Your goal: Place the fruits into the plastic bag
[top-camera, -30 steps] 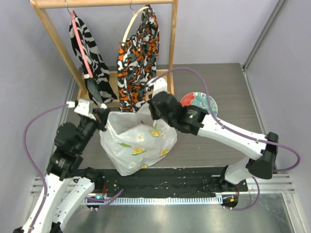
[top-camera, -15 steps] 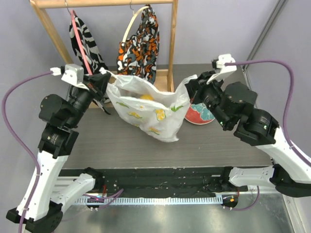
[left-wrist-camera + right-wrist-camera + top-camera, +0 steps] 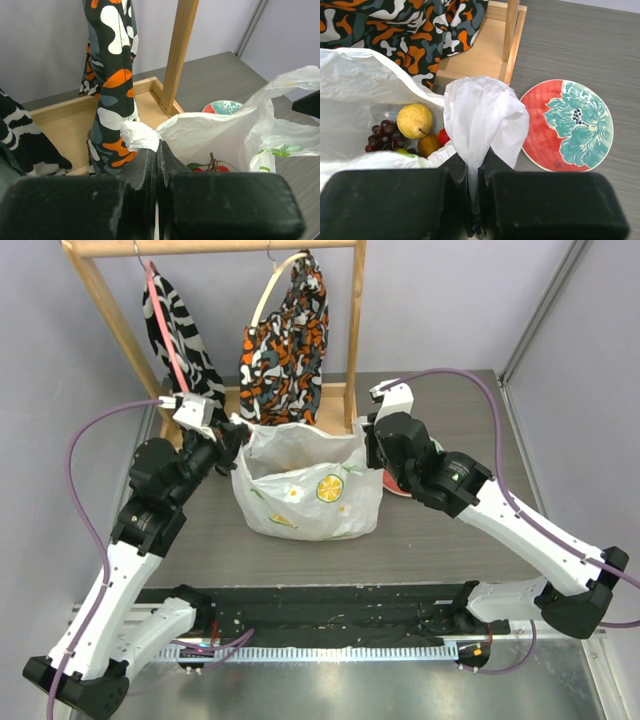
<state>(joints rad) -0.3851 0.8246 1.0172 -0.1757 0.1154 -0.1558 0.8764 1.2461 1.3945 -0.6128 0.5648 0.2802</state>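
Plainly printed, the white plastic bag carries yellow-orange citrus slices and green leaves on its near face; the prints are pictures only. It stands on a grey, wood-grained bench closed in by pale lilac-grey walls.

At the far edge a light wooden rack holds a zebra-striped cloth and an orange-and-black cloth, both on hangers. A red plate with a teal flower pattern lies flat on the bench just right of the bag, partly hidden behind the right arm in the top view.

The left hand is pinched together on the bag's left handle, a bunched white twist sticking out beyond its fingertips. The right hand is likewise clamped on the right handle, which fans out above the fingers. Between the two hands the bag's mouth is stretched open, facing up.

Inside, at the bottom, lie the yellow pear, the dark grape bunch touching its left side, what looks like the mango just below the pear, and the red berries beside it, close under the right hand.
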